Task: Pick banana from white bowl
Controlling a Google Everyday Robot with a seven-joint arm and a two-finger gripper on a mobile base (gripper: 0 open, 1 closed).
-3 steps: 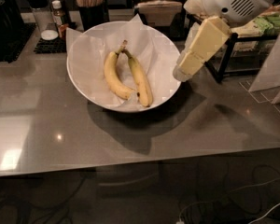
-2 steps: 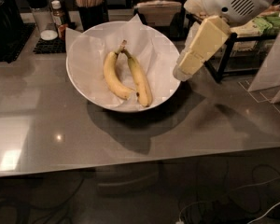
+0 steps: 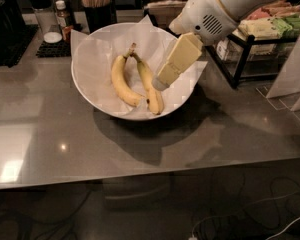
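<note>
White bowl (image 3: 79, 86), paper-lined, on grey counter (image 3: 45, 139). Banana (image 3: 121, 81) lies left of centre inside it, not picked: plump, strongly curved, clean yellow, brownish stem at far end. Slimmer banana (image 3: 151, 90) just beside, dark spot near tip. Gripper (image 3: 161, 83) hangs over bowl's right half, close by slimmer fruit; spread or closed cannot be told. Judged: approach only, grasp and lift remain

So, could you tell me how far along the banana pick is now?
Done: nothing yet; the banana lies in the white bowl beside a slimmer banana. In hand: the end effector hangs over the bowl, close to the slimmer one. Left: reach the banana, grasp it, lift it out.
</note>
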